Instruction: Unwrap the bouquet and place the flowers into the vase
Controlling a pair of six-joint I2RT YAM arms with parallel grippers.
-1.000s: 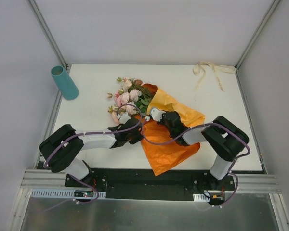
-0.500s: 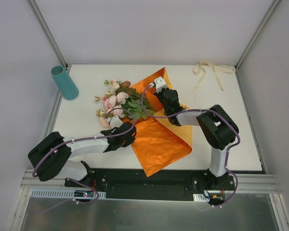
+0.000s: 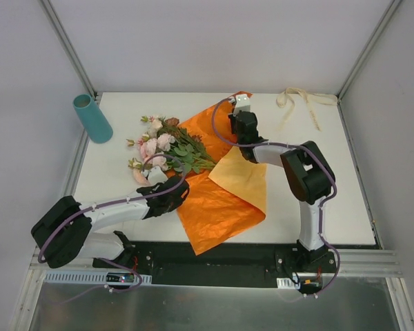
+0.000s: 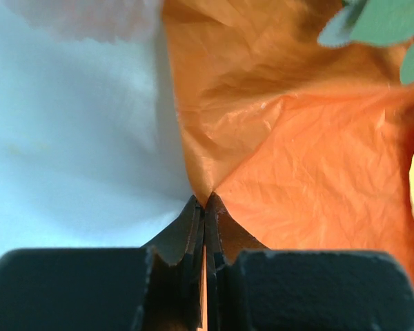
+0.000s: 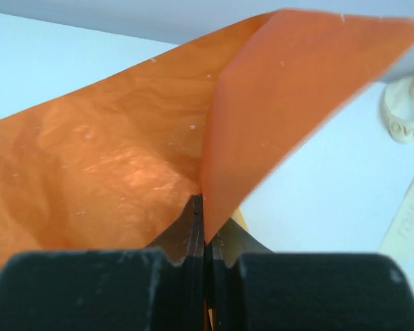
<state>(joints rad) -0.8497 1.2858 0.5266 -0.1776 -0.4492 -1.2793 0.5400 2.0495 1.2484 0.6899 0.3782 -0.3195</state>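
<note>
I was in the unwrapping step. The orange paper [image 3: 224,200] was spread open across the middle of the surface [image 3: 331,200]. The flowers [image 3: 167,143] lay on its left part, heads pointing toward the far left and stems resting on the sheet. My left jaws were clamped together on the paper's near-left edge, just beside the stems. My right jaws were pinched shut on the far corner and held it raised near the back edge. The vase [image 3: 92,118] was at the far left corner, apart from the flowers. The cream ribbon [image 3: 298,101] lay loose at the far right.

As I judged it, the next move called for letting the sheet go, gathering the stems in one grip clear of the paper, and carrying them to the vase. The thin paper might drag along.

The overhead view gave the layout but hid both pinches. My left wrist view showed creased paper running into the closed tips, with a few leaves above. My right wrist view showed the folded corner rising from the tips. Neither wrist view showed the vase.
</note>
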